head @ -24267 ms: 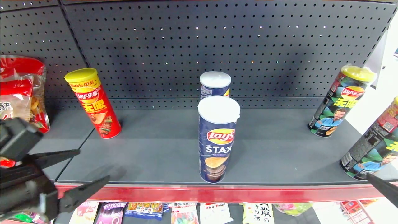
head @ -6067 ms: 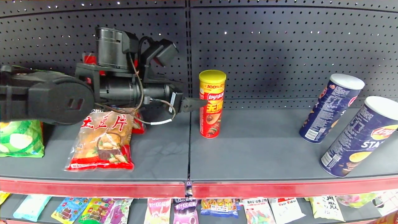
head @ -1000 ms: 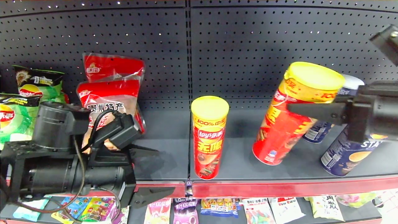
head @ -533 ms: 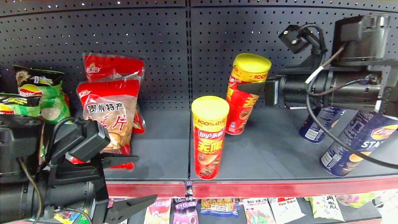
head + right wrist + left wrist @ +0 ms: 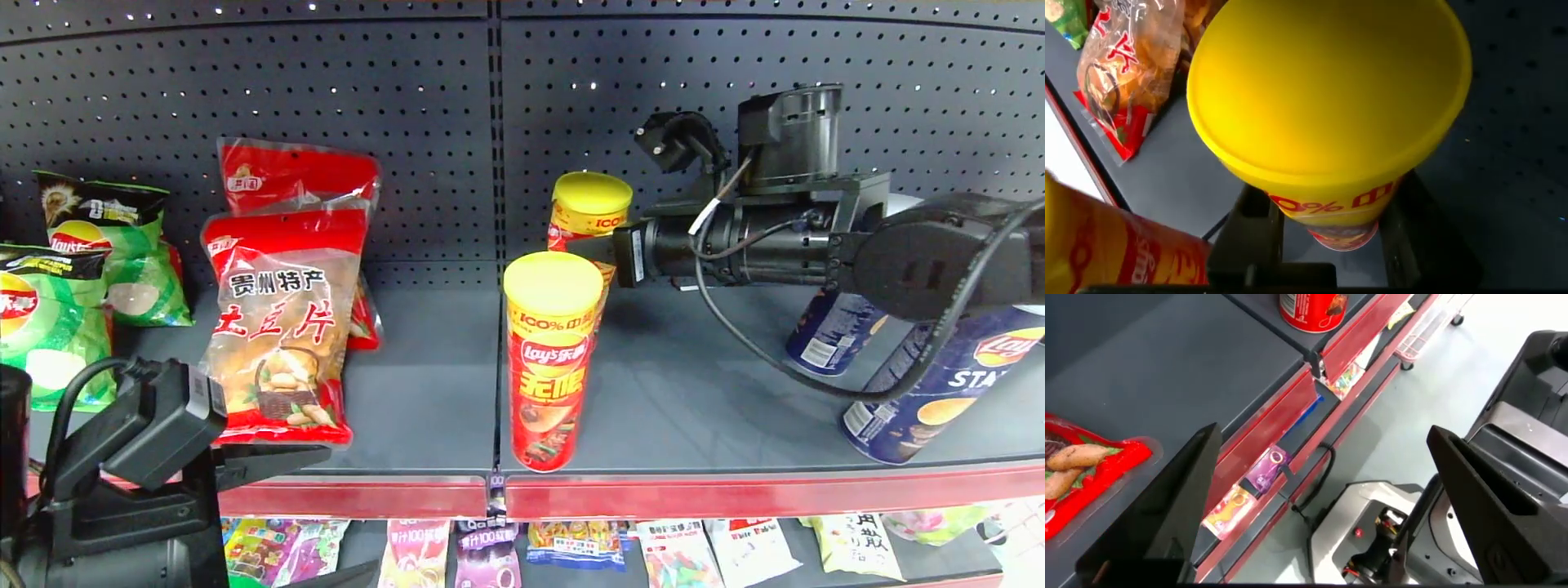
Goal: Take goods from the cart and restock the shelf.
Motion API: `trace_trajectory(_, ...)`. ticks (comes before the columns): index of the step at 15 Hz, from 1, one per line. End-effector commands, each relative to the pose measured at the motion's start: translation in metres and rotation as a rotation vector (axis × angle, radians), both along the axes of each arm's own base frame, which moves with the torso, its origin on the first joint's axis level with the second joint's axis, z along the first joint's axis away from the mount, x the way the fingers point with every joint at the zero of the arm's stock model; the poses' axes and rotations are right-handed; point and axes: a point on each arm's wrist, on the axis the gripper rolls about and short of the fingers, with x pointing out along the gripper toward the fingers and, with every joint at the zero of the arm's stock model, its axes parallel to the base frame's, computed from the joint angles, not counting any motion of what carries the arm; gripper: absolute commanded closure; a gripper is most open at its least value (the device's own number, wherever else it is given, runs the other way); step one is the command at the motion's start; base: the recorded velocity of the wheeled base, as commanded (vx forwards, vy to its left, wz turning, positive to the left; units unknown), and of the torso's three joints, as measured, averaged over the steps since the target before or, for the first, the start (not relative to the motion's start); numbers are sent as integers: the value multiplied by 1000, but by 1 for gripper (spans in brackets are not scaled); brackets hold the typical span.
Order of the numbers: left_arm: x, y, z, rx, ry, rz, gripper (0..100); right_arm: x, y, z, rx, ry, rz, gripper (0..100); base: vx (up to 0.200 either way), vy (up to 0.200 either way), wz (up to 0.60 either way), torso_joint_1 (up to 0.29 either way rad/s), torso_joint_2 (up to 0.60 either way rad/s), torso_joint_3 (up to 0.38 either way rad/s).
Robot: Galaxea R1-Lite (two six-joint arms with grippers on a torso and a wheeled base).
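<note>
My right gripper point(image 5: 586, 242) reaches in from the right and is shut on a red chip can with a yellow lid point(image 5: 589, 208), near the pegboard at the back of the shelf. Its base is hidden behind a second red can point(image 5: 551, 359) that stands upright at the shelf's front edge. In the right wrist view the held can's lid point(image 5: 1331, 106) is close up, with a finger point(image 5: 1259, 238) on each side of the body. My left gripper point(image 5: 1323, 490) hangs open, holding nothing, low at the left in front of the shelf's red lip point(image 5: 1290, 408).
Two blue chip cans point(image 5: 841, 331) point(image 5: 931, 392) stand at the right under my right arm. Red crisp bags point(image 5: 282, 343) and green bags point(image 5: 49, 327) take the shelf's left half. Small snack packets point(image 5: 571, 547) lie on the lower shelf. Bare shelf floor point(image 5: 694, 400) lies between the cans.
My right arm has carried the held red can leftward and back, to behind the front can. My left arm has drawn down and to the left, away from the shelf.
</note>
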Motion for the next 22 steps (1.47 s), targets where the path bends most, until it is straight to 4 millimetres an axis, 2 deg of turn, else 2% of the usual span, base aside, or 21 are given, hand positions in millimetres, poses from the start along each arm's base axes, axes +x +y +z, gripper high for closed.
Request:
trace_trajectory(1, -2, 1, 0, -7, -1, 1, 0, 5, 10, -6, -6, 9, 15, 100, 0, 0, 0, 0, 0, 0)
trace_trajectory(5, -3, 1, -1, -7, 4, 2, 0, 11, 20, -8, -2, 3, 26, 100, 0, 0, 0, 0, 0, 0)
trace_trajectory(13, -3, 1, -1, -6, 5, 2, 0, 15, 25, -15, -8, 20, 29, 100, 0, 0, 0, 0, 0, 0)
trace_trajectory(14, -3, 1, -1, -7, 5, 1, 0, 15, 24, -15, -10, 21, 28, 0, 0, 0, 0, 0, 0, 0)
trace_trajectory(18, -2, 1, -1, -5, 5, 1, 0, 8, 20, -10, -8, 17, 22, 0, 0, 0, 0, 0, 0, 0)
trace_trajectory(21, 0, -1, -2, 1, 11, 0, 0, -14, 4, -8, -24, 31, -4, 0, 0, 0, 0, 0, 0, 0)
trace_trajectory(22, 4, -3, -2, 6, 16, -1, 0, -27, -6, -9, -37, 40, -24, 0, 0, 0, 0, 0, 0, 0)
